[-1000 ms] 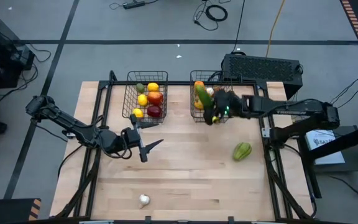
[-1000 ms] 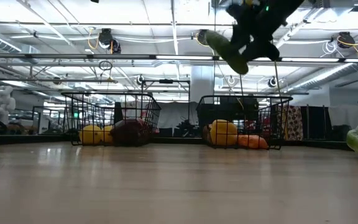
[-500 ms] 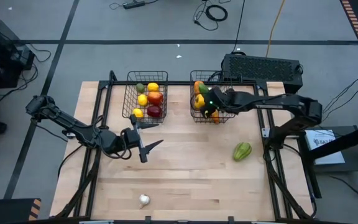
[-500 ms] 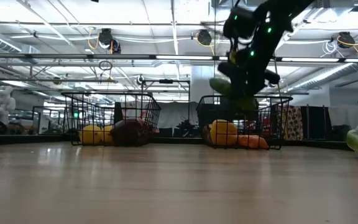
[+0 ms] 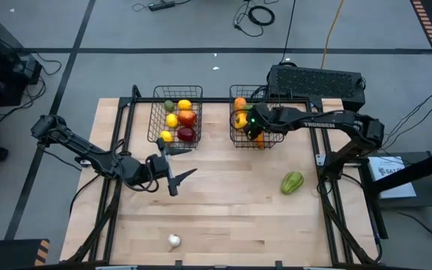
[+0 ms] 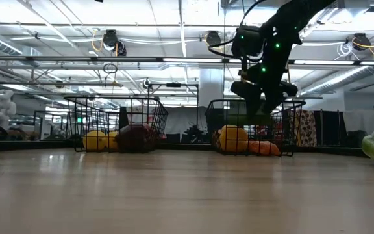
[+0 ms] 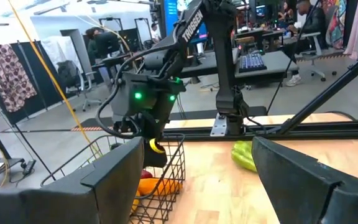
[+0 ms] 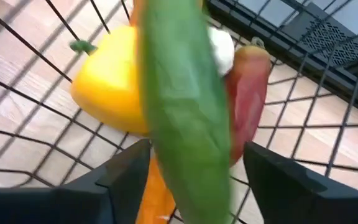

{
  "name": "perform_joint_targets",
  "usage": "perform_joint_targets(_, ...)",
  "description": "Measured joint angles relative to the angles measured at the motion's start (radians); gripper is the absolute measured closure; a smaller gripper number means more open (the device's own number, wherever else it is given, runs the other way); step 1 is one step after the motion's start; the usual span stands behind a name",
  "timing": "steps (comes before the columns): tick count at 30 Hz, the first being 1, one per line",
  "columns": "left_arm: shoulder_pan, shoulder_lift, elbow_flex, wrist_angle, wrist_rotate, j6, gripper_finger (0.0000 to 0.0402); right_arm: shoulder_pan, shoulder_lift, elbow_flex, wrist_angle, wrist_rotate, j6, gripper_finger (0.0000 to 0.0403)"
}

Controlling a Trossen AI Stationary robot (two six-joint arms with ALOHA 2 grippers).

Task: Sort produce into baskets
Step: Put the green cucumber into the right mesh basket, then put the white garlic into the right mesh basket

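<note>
Produce fills two dark wire-mesh baskets at the far edge of the pale wooden counter (image 5: pixel 223 202): the left basket (image 5: pixel 177 140) holds yellow lemons (image 5: pixel 184 105) and red apples (image 5: pixel 187 118), the right basket (image 5: pixel 235 139) a yellow pepper (image 8: pixel 107 84), a red chilli (image 8: pixel 248 93), white garlic (image 8: pixel 221 48) and something orange. White lettering reading "TROSSEN" runs along the right arm in the left wrist view, and shows faintly on the same arm from above.

Only the right wrist view shows the long green cucumber (image 8: pixel 185 118) up close, lying between the right gripper's (image 8: pixel 188 168) two dark fingers (image 8: pixel 126 171) above the basket's contents; the fingers stand apart on either side of it, and whether they touch it cannot be told. In the low view that gripper points down into the right basket's top.

From above, a second white garlic bulb (image 5: pixel 174 241) lies alone near the counter's front edge, and a pale green ribbed vegetable (image 5: pixel 292 181) lies on the right of the counter, well apart from both baskets.

The left arm stretches high over the counter's left side, its left gripper (image 5: pixel 177 178) spread and holding nothing, just in front of the left basket
</note>
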Motion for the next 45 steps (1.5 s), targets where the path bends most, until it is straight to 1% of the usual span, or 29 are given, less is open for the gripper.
perform_joint_targets(3, 0.0, 0.0, 0.0, -0.017, 0.0, -0.006, 0.0096, 0.0, 0.0, 0.0, -0.017, 0.0, 0.0, 0.0136)
perform_joint_targets(5, 0.0, 0.0, 0.0, -0.068, 0.0, -0.026, 0.0096, 0.0, -0.009, 0.0, -0.022, 0.0, -0.009, 0.0121)
perform_joint_targets(8, -0.001, 0.0, 0.0, -0.189, 0.0, -0.122, 0.0096, 0.016, -0.041, 0.0, -0.035, -0.001, -0.022, 0.0107)
perform_joint_targets(11, -0.019, 0.0, 0.0, -0.301, 0.01, -0.266, 0.0096, 0.061, -0.111, 0.0, -0.047, -0.001, -0.026, 0.0104)
perform_joint_targets(14, -0.067, 0.0, 0.0, -0.369, 0.089, -0.389, 0.0096, 0.135, -0.208, 0.0, -0.045, 0.012, -0.027, 0.0104)
perform_joint_targets(18, -0.162, 0.0, 0.0, -0.425, 0.219, -0.547, 0.0096, 0.284, -0.315, 0.001, -0.038, 0.033, -0.007, 0.0104)
perform_joint_targets(22, -0.276, 0.014, 0.0, -0.483, 0.271, -0.724, 0.0096, 0.446, -0.357, 0.001, -0.036, 0.065, 0.031, 0.0104)
perform_joint_targets(25, -0.358, 0.038, 0.0, -0.519, 0.292, -0.855, 0.0096, 0.547, -0.354, 0.001, -0.017, 0.084, 0.069, 0.0104)
perform_joint_targets(30, -0.452, 0.119, 0.0, -0.55, 0.292, -1.041, 0.0096, 0.665, -0.3, 0.002, 0.002, 0.187, 0.124, 0.0104)
perform_joint_targets(35, -0.507, 0.245, 0.0, -0.543, 0.308, -1.193, 0.0096, 0.709, -0.239, 0.002, 0.043, 0.202, 0.132, 0.0104)
perform_joint_targets(37, -0.532, 0.292, 0.0, -0.543, 0.333, -1.204, 0.0096, 0.719, -0.219, 0.002, 0.057, 0.203, 0.132, 0.0104)
perform_joint_targets(39, -0.562, 0.33, 0.0, -0.54, 0.332, -1.212, 0.0096, 0.729, -0.202, 0.002, 0.062, 0.203, 0.133, 0.0104)
perform_joint_targets(42, -0.59, 0.372, 0.0, -0.52, 0.297, -1.263, 0.0096, 0.739, -0.181, 0.002, 0.077, 0.203, 0.132, 0.0104)
perform_joint_targets(45, -0.597, 0.406, 0.0, -0.438, 0.255, -1.291, 0.0096, 0.743, -0.174, 0.002, 0.095, 0.202, 0.109, 0.0104)
